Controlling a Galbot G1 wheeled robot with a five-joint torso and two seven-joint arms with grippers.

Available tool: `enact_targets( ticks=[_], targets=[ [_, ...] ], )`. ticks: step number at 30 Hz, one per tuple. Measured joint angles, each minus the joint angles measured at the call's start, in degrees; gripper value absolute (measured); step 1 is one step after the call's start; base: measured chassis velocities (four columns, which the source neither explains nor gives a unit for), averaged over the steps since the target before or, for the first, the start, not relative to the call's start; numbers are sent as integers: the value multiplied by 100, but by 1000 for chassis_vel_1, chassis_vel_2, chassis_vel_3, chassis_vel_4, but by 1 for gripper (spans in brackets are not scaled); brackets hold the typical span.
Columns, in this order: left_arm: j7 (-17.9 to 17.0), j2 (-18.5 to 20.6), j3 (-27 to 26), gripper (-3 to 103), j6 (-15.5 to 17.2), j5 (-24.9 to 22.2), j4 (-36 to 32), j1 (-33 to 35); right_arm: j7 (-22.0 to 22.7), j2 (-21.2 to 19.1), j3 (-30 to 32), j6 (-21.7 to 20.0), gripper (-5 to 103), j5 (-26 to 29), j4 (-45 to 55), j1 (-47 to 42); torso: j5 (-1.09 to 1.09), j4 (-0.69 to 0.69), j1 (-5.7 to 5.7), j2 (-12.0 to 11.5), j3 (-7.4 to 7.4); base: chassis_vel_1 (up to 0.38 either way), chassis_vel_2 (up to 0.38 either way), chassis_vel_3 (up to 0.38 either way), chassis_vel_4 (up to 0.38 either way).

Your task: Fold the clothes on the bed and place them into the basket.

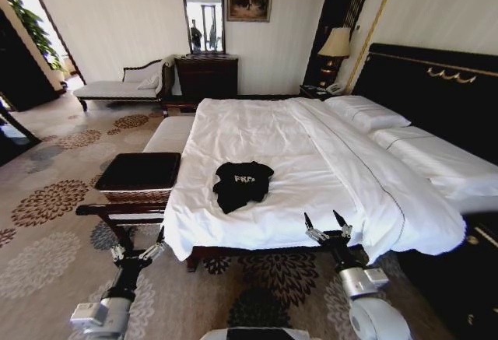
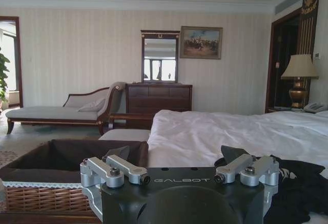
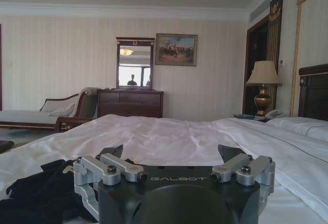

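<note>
Two claws hover at the side of the bed (image 1: 257, 134), both spread wide and holding nothing: left claw (image 1: 138, 252), right claw (image 1: 327, 227). Between them, the crumpled shirt (image 1: 243, 184) lies on the duvet; the basket (image 1: 138, 177) stands beside the bed.

Head view: high, looking forward and down over the side of the bed (image 1: 257, 134). Left and right wrist views: low, near mattress height, apparently level, facing the far wall. All three share the mirror (image 1: 204, 17) and painting (image 3: 176, 49).
</note>
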Motion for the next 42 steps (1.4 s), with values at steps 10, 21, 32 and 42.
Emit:
enact_targets(
  ticks=[10,21,32,42],
  targets=[
    [0,-41,33,100,0,-4,46,4,-1,12,-8,35,100,-92,-31,-5,1,0,-1,0,0,-184,12,192,-13],
    [0,-53,23,100,-6,-20,52,30,21,-10,-5,52,100,-109,-30,4,0,0,0,0,0,-144,42,154,-43],
    [-1,-75,31,100,-7,-40,46,47,42,12,-9,85,100,-102,-27,-5,0,0,-1,0,0,-58,68,60,-69],
    [0,-78,13,100,-27,-93,58,89,44,22,-41,91,100,-114,-27,-8,1,0,-1,0,0,-112,44,122,-53]
  ],
)
